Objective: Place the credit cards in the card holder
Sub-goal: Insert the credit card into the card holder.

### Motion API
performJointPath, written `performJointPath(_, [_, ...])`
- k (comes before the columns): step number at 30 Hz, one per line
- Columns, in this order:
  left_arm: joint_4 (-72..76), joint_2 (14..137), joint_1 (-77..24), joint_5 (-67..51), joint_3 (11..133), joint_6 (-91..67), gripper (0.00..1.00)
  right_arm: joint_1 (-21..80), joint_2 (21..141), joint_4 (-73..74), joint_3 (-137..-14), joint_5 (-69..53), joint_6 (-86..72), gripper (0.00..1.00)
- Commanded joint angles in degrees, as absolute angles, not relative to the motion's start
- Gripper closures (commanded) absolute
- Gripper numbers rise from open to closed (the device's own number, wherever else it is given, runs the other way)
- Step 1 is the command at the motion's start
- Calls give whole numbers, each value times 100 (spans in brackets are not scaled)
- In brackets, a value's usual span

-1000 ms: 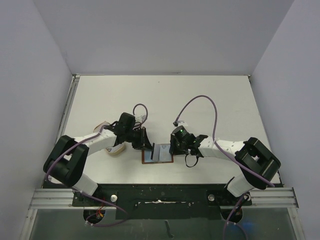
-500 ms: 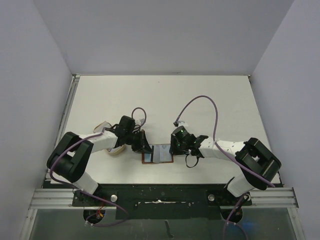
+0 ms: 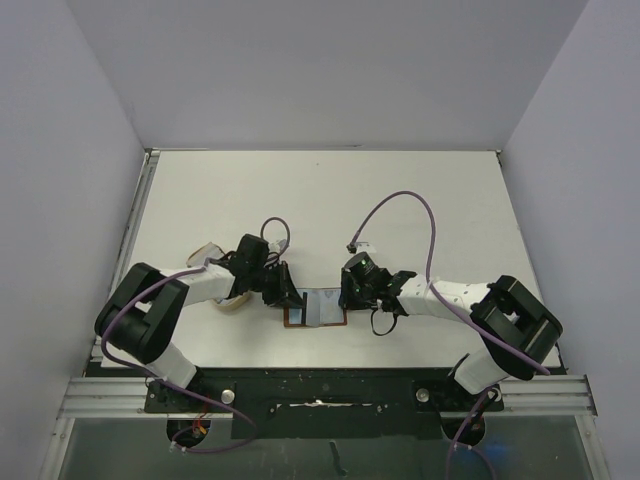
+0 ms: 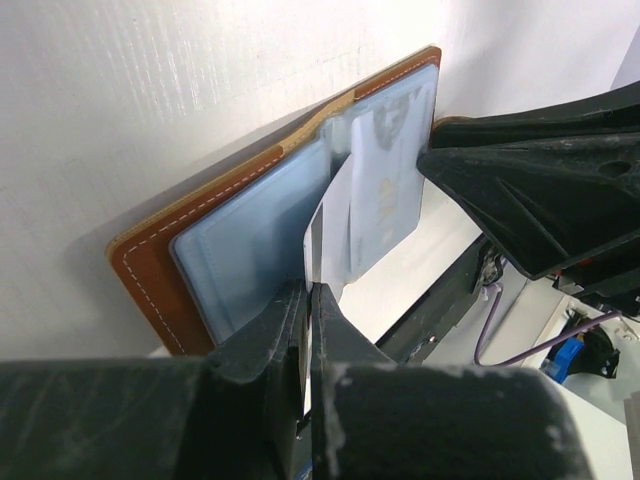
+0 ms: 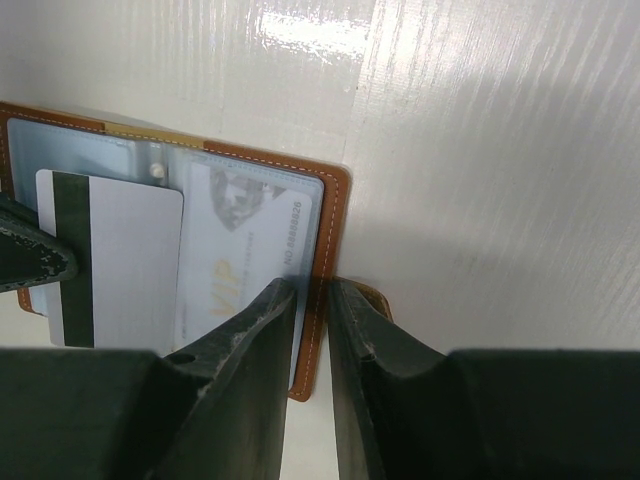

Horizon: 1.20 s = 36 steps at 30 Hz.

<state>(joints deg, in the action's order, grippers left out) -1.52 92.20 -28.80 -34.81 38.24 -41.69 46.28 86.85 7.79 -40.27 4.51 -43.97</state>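
Note:
The card holder point(image 3: 318, 310) lies open on the table, brown outside point(image 4: 150, 270) and pale blue inside. My left gripper point(image 4: 310, 290) is shut on a white credit card point(image 4: 328, 215) with a dark stripe point(image 5: 125, 265). That card leans over the holder's middle, its far end at the centre fold. Another pale card printed "VIP" point(image 5: 250, 260) sits inside the holder's right-hand pocket. My right gripper point(image 5: 313, 290) straddles the holder's right edge point(image 5: 335, 215), one finger on the blue lining and the other on the brown tab outside.
A tan rounded dish point(image 3: 232, 298) sits just left of the holder, partly under my left arm. Both grippers point(image 3: 290, 296) point(image 3: 347, 300) work close together near the table's front edge point(image 3: 320, 365). White walls surround the table.
My left gripper has come down and slightly left, still holding the card over the open holder. The right gripper has stayed on the holder's edge.

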Motion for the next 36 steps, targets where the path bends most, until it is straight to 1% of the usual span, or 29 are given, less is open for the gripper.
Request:
performJointPath(1, [220,9132,-2916,-3504,3788,-4308,100,4719,8823,776,-3929,554,-4432,78])
performJointPath(6, [103,8597,-2918,-3569,3825,-4404,100,4729,8833,787,-3920,591,-4437,79])
performJointPath(9, [31,8474,-2907,-3554,3849,-4403,100,4728,8849,786,-3945,598,-4430,79])
performJointPath(14, [172,8731,-2900,-3712,3814,-4401,100,4743,8859,768,-3973,589,-4438,79])
performJointPath(24, [352,9143,-2891,-3580,3788,-4403,100,4759,8859,766,-3942,603,-4447,79])
performJointPath(36, [426,9282,-2909,-3344,3631,-4477,100,4768,8886,765,-3964,606,-4443,79])
